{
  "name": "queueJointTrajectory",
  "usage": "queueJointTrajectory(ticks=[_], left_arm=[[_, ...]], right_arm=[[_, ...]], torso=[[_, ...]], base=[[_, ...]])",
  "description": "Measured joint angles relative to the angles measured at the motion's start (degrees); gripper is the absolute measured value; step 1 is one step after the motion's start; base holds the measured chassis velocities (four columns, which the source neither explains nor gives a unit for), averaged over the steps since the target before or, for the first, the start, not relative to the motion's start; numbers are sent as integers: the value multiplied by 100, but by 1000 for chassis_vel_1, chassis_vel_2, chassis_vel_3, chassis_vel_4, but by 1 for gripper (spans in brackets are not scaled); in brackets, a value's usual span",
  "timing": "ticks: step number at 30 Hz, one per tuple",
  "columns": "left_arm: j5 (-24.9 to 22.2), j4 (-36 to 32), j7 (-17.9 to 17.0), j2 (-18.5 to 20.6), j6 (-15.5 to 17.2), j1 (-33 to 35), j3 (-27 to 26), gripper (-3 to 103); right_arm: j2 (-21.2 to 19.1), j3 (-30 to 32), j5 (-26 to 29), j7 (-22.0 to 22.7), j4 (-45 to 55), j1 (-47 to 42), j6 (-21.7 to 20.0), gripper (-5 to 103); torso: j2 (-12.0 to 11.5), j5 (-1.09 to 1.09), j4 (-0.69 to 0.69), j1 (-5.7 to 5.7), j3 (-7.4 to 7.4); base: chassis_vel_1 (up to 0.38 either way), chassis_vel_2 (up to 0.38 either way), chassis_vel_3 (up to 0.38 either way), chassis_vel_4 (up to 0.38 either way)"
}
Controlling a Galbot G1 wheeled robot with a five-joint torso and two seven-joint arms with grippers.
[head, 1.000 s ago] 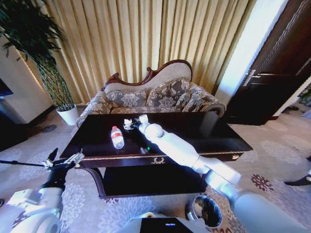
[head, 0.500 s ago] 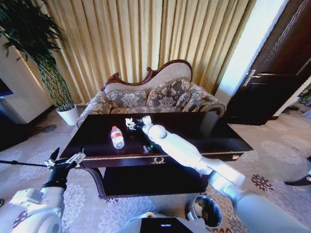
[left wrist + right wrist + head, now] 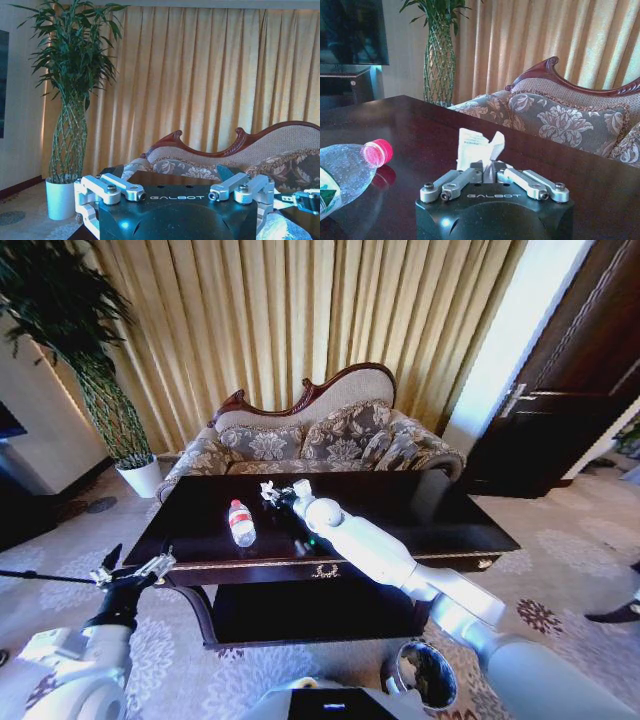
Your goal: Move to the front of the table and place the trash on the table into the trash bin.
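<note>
White paper scrap point(image 3: 479, 146) sits pinched between the fingers of the right claw point(image 3: 490, 176), just above the desk point(image 3: 440, 510). Bin point(image 3: 424, 672) lies low by the arm's base. Left claw point(image 3: 130, 571), fingers apart, idles off the desk's left corner.

The bottle point(image 3: 241, 523) lies on the tabletop point(image 3: 420, 510), left of the paper scrap point(image 3: 268, 492). The sofa point(image 3: 320, 440) stands behind the table. The bin point(image 3: 422, 673) sits on the floor in front.

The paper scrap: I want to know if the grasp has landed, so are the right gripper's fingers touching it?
Touching. The right wrist view shows the right gripper with its fingers closed on the paper scrap above the table.
</note>
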Motion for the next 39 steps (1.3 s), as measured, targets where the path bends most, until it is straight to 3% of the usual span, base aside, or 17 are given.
queueJointTrajectory(ticks=[4, 13, 19, 23, 30, 34, 39], left_arm=[[0, 0, 0, -7, 0, -10, 14, 100], [-1, 0, 3, -7, 7, -33, 26, 100], [-46, 0, -1, 26, 30, -73, 22, 100], [-81, 0, 0, 54, 34, -88, 19, 100], [-84, 0, 14, 45, 27, -86, 18, 100], [-96, 0, 27, 97, 12, -100, 7, 100], [-108, 0, 75, 121, 11, -142, 13, 100]], right_arm=[[-68, 11, 22, 12, 81, -30, 0, 1], [-253, 53, 140, 193, 314, -60, 0, 0], [-768, 408, 329, 574, 1037, -315, 128, 0], [-1435, 1166, 272, 783, 1858, -980, 216, 0], [-2275, 2206, 204, 766, 2696, -2080, 250, 0], [-3009, 3489, 138, 577, 3440, -3338, 366, 0], [-3330, 4369, 17, 554, 3838, -4233, 512, 0]], torso=[[0, 0, 0, 0, 0], [0, 0, 0, 0, 0], [0, 1, 1, 0, 0], [0, 1, -2, 0, -1], [0, 3, 0, 0, -1], [0, 2, -2, 0, -1], [1, 1, -1, -1, -1]], base=[[0, 0, 0, 0], [0, 0, 0, 0], [0, 0, 0, 0], [0, 0, 0, 0], [0, 0, 0, 0], [0, 0, 0, 0], [0, 0, 0, 0]])
